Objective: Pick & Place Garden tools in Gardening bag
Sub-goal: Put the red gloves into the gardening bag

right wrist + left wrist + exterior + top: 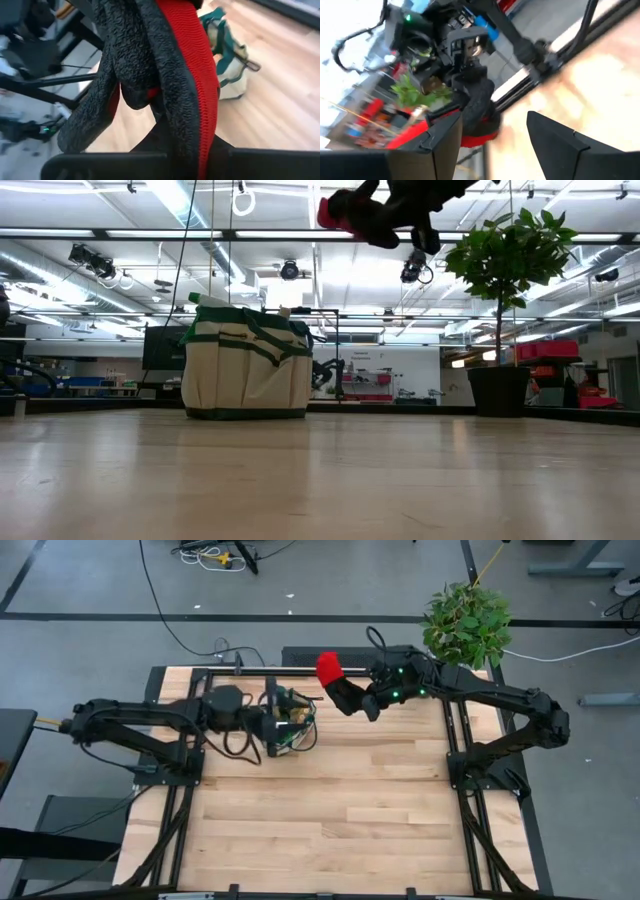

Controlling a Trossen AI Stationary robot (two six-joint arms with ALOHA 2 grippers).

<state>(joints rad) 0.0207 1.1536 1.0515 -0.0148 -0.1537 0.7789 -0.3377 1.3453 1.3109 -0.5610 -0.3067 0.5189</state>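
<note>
From overhead I see my right gripper [366, 698] at about one o'clock from the middle of the wooden surface [330, 810], clamped on the red-and-black glove [338, 680], which hangs in the air with its red cuff toward the back rail. My right wrist camera is filled by that glove [165, 75], black textured palm and red knit draped between the fingers, with the gardening bag [227, 55] on the boards beyond it. The tan, green-trimmed gardening bag [292, 720] sits at about eleven o'clock from the surface's middle, standing upright in the low view [247, 362] with tool tops poking out. My left gripper [272, 724] is right above the bag, its fingers [560, 145] spread wide with nothing between them. The potted plant [466, 625] stands at the back right corner, about two o'clock.
</note>
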